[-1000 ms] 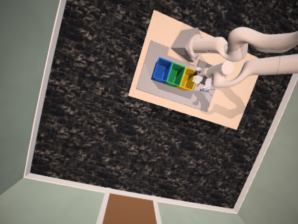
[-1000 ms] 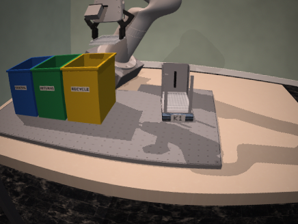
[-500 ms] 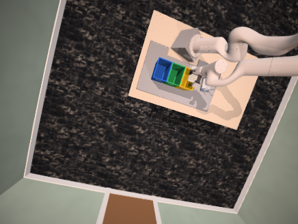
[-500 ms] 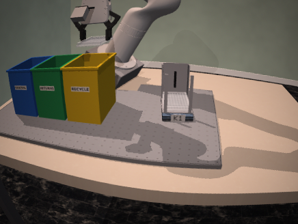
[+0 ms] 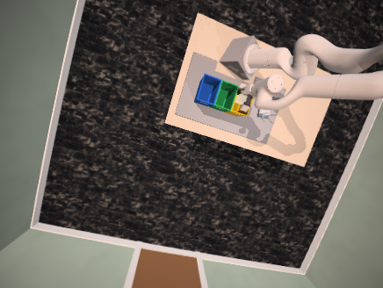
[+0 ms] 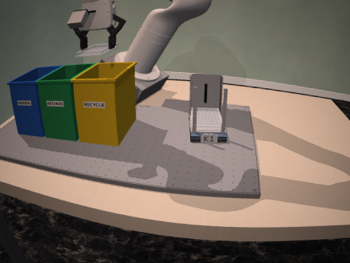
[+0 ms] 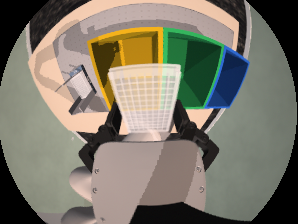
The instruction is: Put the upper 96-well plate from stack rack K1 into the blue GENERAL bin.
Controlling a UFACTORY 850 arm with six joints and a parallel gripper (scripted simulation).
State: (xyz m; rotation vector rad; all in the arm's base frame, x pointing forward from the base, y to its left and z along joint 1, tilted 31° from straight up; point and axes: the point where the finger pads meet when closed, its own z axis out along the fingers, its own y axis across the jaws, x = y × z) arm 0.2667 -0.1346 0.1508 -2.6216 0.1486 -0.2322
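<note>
Gripper (image 6: 96,45) clamps the 96-well plate (image 6: 92,50) flat between its fingers, high above the yellow bin (image 6: 105,102) and green bin (image 6: 60,103), toward their far side. Blue GENERAL bin (image 6: 27,103) stands furthest left in the exterior view, past the green one, so the carry must likely run on leftward along the row. Rack K1 (image 6: 207,114), well off right, keeps its lower plate.

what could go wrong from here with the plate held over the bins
1. The gripper holds the plate above the yellow RECYCLE bin, near the green one. Letting go here would likely drop it in the wrong bin; the blue GENERAL bin is furthest along the row.
2. The fingers pinch only the plate's edges, so it might slip mid-carry.
3. Descending early could knock a bin over.
</note>
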